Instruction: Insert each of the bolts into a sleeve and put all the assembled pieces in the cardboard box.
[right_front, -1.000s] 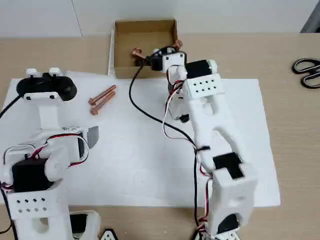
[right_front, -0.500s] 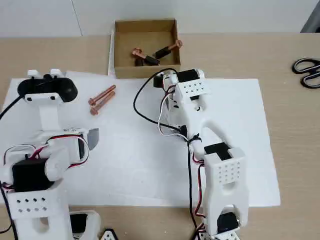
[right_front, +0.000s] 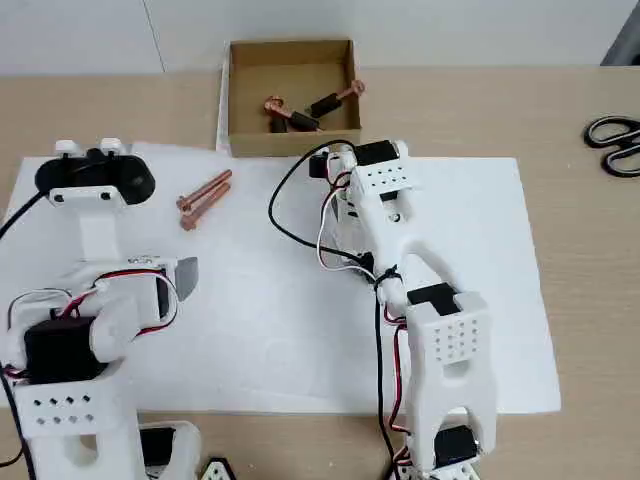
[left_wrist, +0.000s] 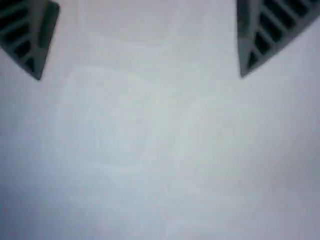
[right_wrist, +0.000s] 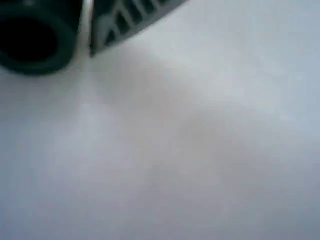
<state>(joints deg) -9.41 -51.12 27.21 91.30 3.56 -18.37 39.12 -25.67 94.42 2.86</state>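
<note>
The cardboard box (right_front: 243, 135) stands at the back of the table. Inside lie three black sleeves with copper bolts, two (right_front: 283, 113) toward its left and one (right_front: 335, 99) at its right wall. Two bare copper bolts (right_front: 204, 198) lie side by side on the white sheet (right_front: 280, 330). My left gripper (left_wrist: 140, 75) hangs open just above bare sheet, in front of those bolts, with nothing between its fingers. My right arm (right_front: 385, 180) is folded just in front of the box, its gripper hidden beneath it. A dark sleeve (right_wrist: 32, 37) sits close beside that gripper, hole facing the camera.
Black scissors (right_front: 615, 145) lie at the far right on the wooden table. A black cable (right_front: 285, 215) loops over the sheet left of the right arm. The sheet's middle and right parts are bare.
My right arm drew back from the box and folded down in front of it, leaving a sleeved bolt inside. The left arm stayed still.
</note>
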